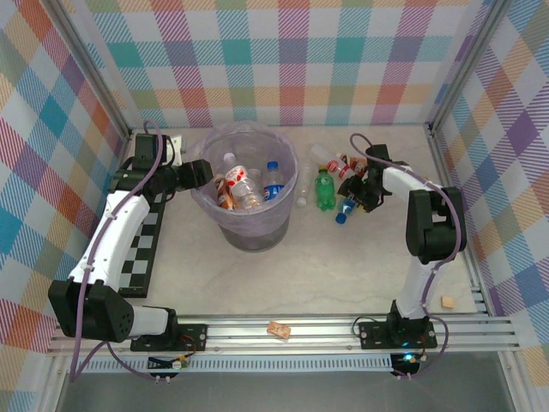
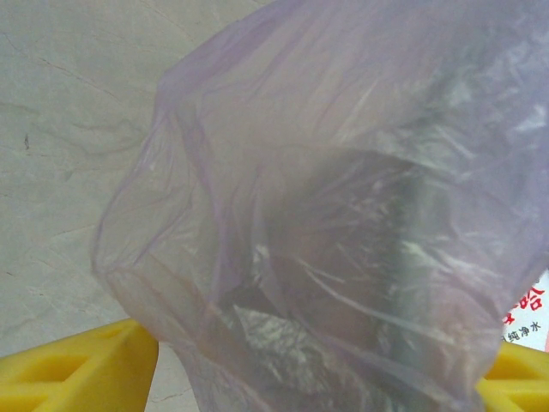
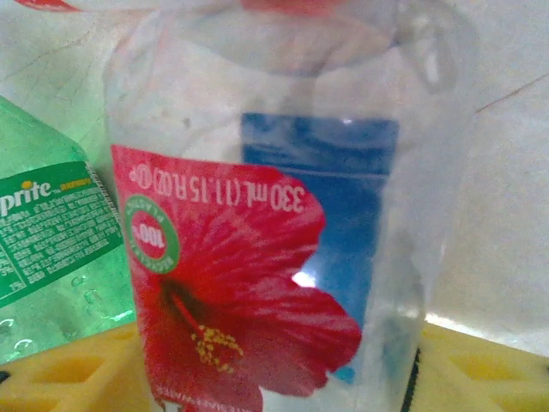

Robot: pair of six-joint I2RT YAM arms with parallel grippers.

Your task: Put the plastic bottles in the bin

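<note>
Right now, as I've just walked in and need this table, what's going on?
The robot is putting plastic bottles into the bin; several lie inside. The left gripper sits at its left rim, the bag between its fingers. The right gripper straddles a clear bottle with a red flower label, beside a green bottle; whether it grips yet is unclear.

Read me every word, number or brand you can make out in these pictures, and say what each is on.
"330 mL (11.15 FL OZ)": upside down, red flower label of the clear bottle.
"100%": upside down in that label's green badge.
"prite": green bottle, first letter cut off; fine print too small.
Red characters on a white label, left wrist view: cut off, unreadable.
Labels on the bottles, top view: too small.
</note>
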